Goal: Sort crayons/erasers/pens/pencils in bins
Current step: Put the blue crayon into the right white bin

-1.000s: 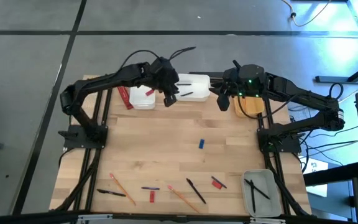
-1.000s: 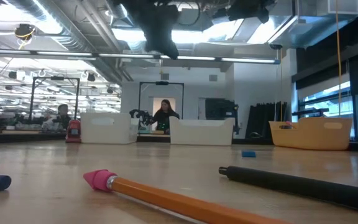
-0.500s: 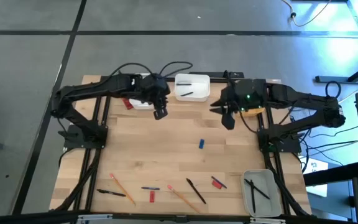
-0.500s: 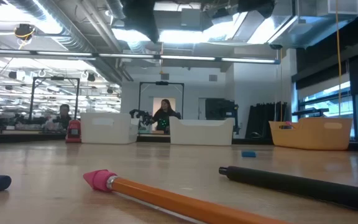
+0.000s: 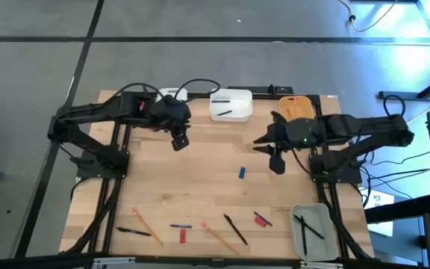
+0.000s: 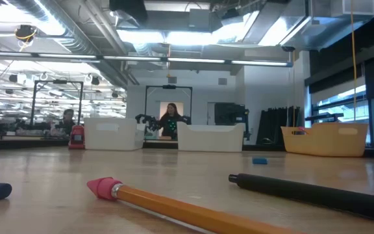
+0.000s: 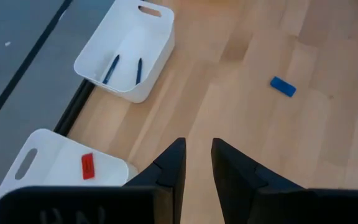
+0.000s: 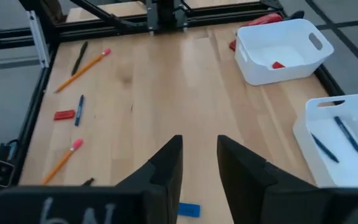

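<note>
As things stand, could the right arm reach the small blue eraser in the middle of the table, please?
Probably yes. The right end effector hangs open and empty beside the blue eraser, and nothing lies on the bare wood between them or crowds the eraser.

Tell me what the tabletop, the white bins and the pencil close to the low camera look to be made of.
Tabletop: wood, probably butcher-block, with visible planks and grain, matte. White bins: likely moulded plastic, with smooth rounded walls and cut-out handles. Pencil: probably painted wood, glossy orange, with a pink rubbery eraser tip.
</note>
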